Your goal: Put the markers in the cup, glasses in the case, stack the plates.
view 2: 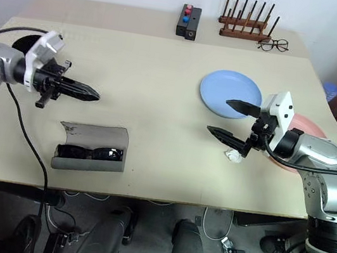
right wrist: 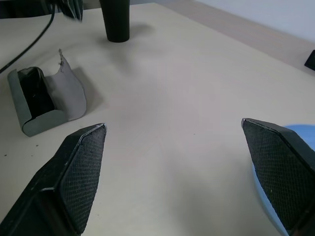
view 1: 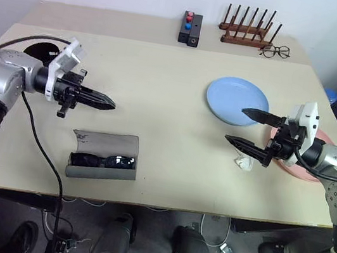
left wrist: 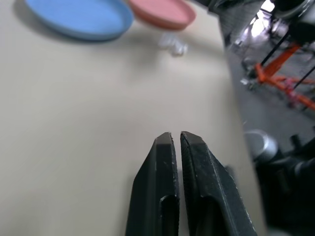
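The grey case (view 1: 105, 152) lies open near the table's front left, its flap folded back, with the black glasses (view 1: 103, 161) inside it. My left gripper (view 1: 113, 103) hovers shut and empty above the table, just beyond the case, pointing right. The black cup (right wrist: 117, 20) stands at the far left, mostly hidden behind my left arm in the eye views. A light blue plate (view 1: 236, 101) sits right of centre, and a pink plate (view 2: 305, 126) lies beside it, partly behind my right arm. My right gripper (view 1: 235, 124) stands wide open and empty over the table beside the blue plate. The markers are out of view.
A small crumpled clear scrap (view 1: 244, 163) lies under my right gripper. At the back edge stand a black box with red and blue buttons (view 1: 190, 28), a wooden peg rack (view 1: 247, 33) and wire-framed spectacles (view 1: 275, 51).
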Robot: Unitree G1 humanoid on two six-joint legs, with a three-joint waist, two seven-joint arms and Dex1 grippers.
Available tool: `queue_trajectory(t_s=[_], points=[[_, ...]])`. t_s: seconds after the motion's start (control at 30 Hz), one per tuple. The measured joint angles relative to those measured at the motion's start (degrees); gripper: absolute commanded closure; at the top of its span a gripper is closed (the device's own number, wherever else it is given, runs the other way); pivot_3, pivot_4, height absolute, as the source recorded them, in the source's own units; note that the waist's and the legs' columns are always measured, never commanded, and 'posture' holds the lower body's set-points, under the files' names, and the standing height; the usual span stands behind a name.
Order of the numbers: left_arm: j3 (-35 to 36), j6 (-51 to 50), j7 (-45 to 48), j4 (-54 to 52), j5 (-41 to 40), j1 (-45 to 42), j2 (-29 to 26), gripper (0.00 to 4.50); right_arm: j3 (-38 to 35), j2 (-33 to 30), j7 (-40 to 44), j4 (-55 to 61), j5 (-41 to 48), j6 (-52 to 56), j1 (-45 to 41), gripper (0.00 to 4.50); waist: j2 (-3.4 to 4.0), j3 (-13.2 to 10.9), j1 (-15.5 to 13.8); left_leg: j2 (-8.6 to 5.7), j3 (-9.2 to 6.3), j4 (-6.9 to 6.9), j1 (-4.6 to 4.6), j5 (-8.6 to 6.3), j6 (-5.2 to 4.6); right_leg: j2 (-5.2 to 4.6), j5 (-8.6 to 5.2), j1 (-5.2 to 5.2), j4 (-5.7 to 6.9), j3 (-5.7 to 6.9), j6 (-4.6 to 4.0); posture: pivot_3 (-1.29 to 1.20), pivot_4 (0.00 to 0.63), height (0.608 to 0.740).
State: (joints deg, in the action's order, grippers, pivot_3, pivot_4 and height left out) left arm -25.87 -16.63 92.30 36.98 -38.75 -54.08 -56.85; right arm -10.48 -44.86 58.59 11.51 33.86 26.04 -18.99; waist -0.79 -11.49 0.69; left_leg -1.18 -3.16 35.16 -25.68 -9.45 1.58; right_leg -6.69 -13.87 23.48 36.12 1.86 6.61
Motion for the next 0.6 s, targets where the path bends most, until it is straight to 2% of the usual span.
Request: queue_trajectory(t_s=[0.13,0.3,0.43,0.6], points=[[0.60,6.72,0.00,0.50,9.09,4.58,0.92,4.44,0.01,0.00,-0.09,-0.07,0.00,-0.13,0.01,0.00,0.00,0.00,-0.07,0.03,0.02,0.00,0.00,0.00,0.00,-0.01,0.00,0.01,-0.02,-0.02,-0.02,0.00,0.150,0.740],[3.47,11.47,-1.84,2.40,16.52,5.98,3.67,4.44,0.01,0.00,-0.34,-0.06,0.01,-0.13,0.02,0.00,0.00,0.00,-0.77,0.01,0.02,0.05,-0.04,-0.01,0.01,-0.07,0.00,0.00,-0.06,-0.02,-0.03,0.00,0.150,0.740],[6.22,11.52,-1.87,3.26,19.50,6.02,5.01,4.44,0.01,0.00,-0.42,-0.06,0.01,-0.14,0.03,0.00,0.00,0.00,-1.08,0.02,0.02,0.03,-0.04,-0.01,0.01,-0.06,0.00,0.00,-0.06,-0.02,-0.03,0.00,0.150,0.740],[7.25,10.59,-0.40,0.93,19.29,8.03,5.03,4.44,0.01,0.00,-0.74,-0.06,-0.01,-0.23,0.05,0.00,0.00,0.00,-1.14,0.02,0.03,0.03,-0.03,-0.01,0.01,-0.06,0.01,0.00,-0.05,-0.02,-0.03,0.00,0.150,0.740]])
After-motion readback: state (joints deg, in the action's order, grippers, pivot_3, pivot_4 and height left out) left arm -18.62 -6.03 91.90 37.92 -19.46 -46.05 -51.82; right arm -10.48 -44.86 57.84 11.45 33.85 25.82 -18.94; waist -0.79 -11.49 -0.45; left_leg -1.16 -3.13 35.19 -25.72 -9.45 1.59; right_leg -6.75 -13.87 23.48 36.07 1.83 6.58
